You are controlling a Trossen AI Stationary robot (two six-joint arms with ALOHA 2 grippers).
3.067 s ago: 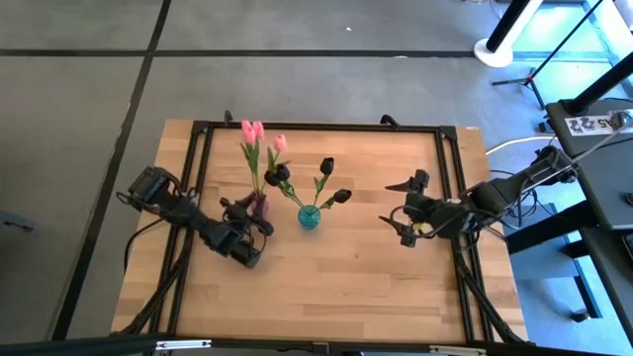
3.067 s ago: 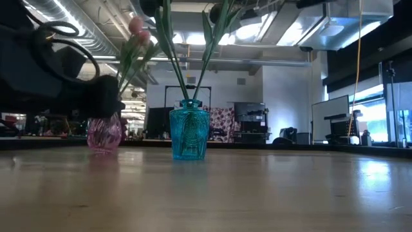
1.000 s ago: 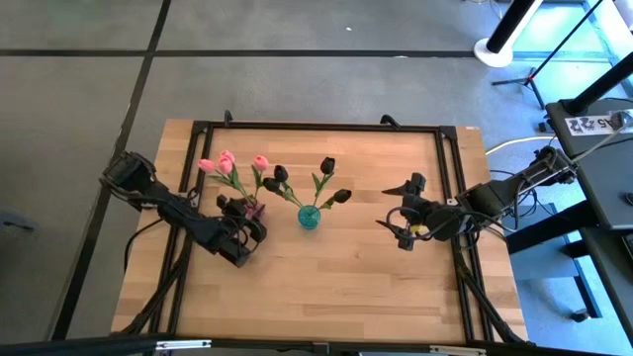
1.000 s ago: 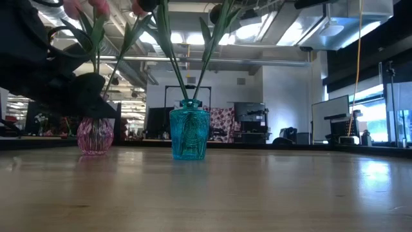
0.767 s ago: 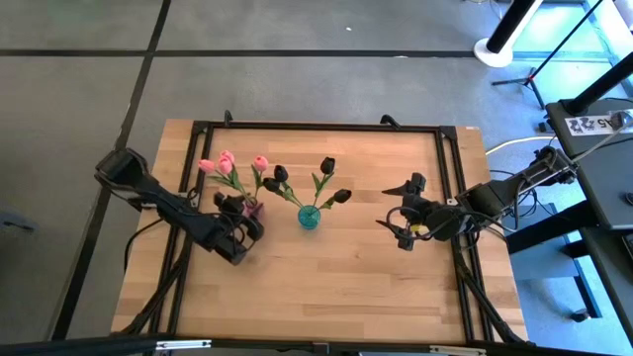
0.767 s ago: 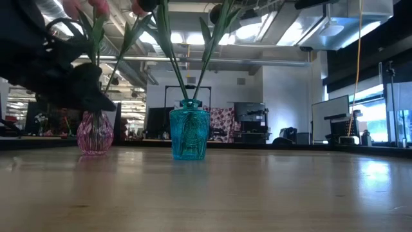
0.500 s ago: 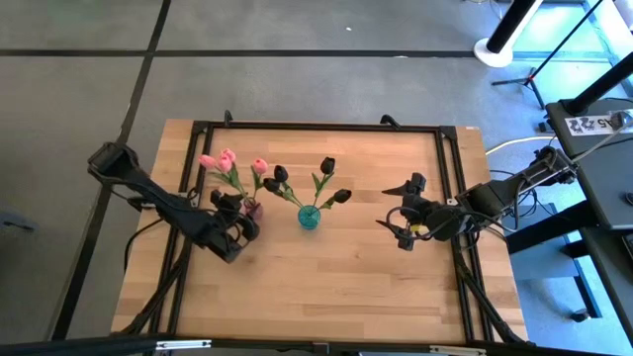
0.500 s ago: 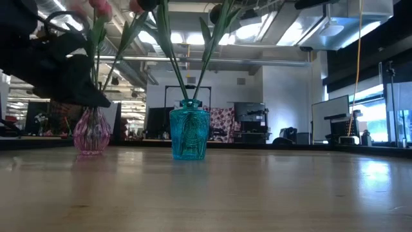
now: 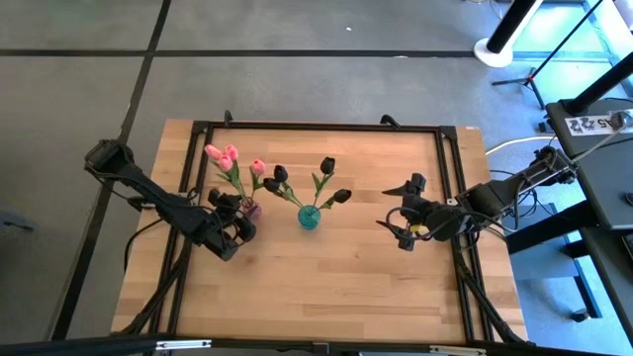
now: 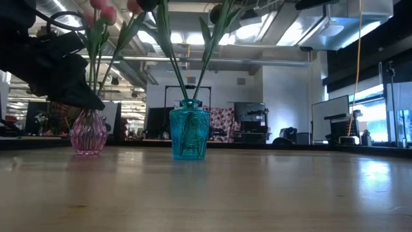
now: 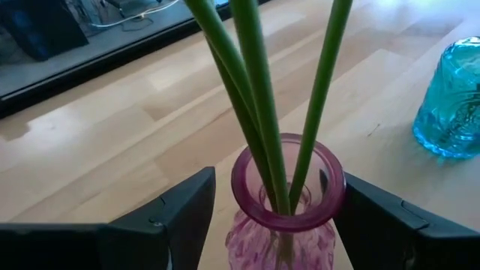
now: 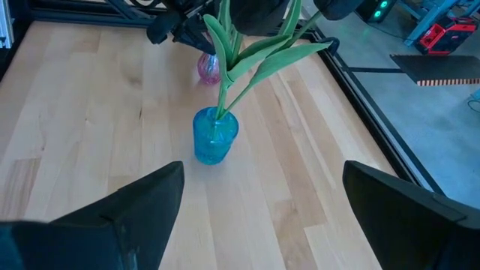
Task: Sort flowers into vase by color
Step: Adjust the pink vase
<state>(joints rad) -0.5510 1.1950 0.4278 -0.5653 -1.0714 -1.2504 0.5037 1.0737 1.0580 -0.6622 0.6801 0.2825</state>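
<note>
Four pink flowers (image 9: 223, 155) stand with their stems in a pink glass vase (image 9: 249, 209) (image 11: 285, 195) at the table's middle left. Dark maroon flowers (image 9: 326, 165) stand in a blue glass vase (image 9: 309, 218) (image 12: 215, 135) just to its right. My left gripper (image 9: 240, 218) (image 11: 277, 191) is open, one finger on either side of the pink vase's neck. My right gripper (image 9: 394, 213) (image 12: 262, 187) hangs open at the table's right, facing the blue vase, with nothing between its fingers. My left gripper has the inner side of one finger (image 11: 360, 210), the one nearer the blue vase, against the pink vase's rim (image 11: 337, 184). The other finger stands a small gap away from the rim. The fingers come from the near left, slanting down. The vase stands upright on the table.
A black frame (image 9: 316, 127) runs along the table's far edge and both sides. Bare wood lies in front of the vases, toward the near edge (image 9: 326, 287). The room behind the table shows in the low view.
My left gripper has gone a little toward the table's left edge, and the pink vase has slid that way with it, staying upright. The pink flowers have swung to a steeper lean. The blue vase and my right gripper have kept still.
</note>
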